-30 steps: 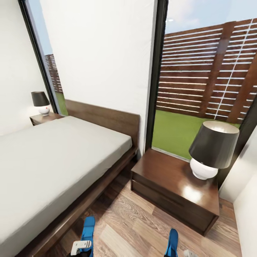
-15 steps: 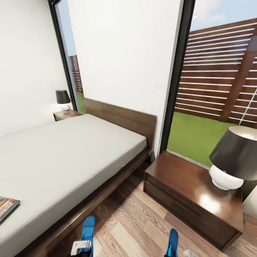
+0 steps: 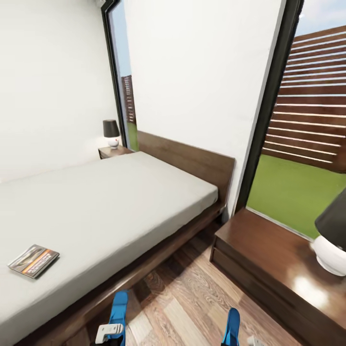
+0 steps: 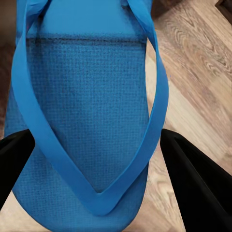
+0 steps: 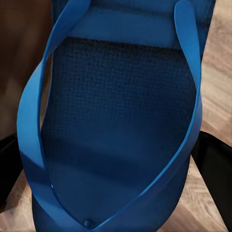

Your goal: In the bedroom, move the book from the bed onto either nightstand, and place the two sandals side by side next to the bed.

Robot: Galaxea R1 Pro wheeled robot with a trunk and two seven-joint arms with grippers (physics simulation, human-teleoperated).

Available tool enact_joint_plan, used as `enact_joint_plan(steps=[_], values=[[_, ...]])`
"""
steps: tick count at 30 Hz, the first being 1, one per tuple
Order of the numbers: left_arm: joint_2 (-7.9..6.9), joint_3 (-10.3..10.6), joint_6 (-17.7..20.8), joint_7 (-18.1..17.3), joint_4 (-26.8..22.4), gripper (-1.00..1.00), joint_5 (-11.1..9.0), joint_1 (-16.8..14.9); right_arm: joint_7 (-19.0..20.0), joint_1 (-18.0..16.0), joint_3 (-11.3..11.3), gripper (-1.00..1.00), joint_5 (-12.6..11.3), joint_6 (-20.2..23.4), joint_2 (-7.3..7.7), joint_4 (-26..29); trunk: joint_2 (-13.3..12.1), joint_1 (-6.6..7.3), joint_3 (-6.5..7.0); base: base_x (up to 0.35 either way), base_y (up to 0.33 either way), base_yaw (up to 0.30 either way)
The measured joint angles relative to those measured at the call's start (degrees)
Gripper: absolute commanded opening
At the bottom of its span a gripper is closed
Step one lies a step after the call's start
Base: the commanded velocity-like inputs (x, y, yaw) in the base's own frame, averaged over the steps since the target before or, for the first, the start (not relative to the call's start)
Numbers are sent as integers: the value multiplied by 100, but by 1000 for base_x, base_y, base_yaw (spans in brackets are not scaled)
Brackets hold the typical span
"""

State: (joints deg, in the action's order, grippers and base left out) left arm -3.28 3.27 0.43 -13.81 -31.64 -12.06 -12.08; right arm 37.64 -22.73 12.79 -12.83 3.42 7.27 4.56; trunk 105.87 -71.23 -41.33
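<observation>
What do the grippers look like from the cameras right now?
In the left wrist view the left gripper shows two plain matte black fingers, wedge-shaped. In the head view a white-grey block sits at its base. The right gripper's fingers are also black. No cables or markings show.

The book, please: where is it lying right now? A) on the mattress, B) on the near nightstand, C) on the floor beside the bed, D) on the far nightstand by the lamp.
A: the book lies flat on the pale mattress near its edge.
</observation>
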Motion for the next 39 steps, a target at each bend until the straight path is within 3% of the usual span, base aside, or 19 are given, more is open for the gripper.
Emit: enact_joint_plan(steps=[39], values=[[0,9,-2,0,0,-100,0,0,1,-1,1,-100,0,0,0,0,0,0,0,0,0,292]])
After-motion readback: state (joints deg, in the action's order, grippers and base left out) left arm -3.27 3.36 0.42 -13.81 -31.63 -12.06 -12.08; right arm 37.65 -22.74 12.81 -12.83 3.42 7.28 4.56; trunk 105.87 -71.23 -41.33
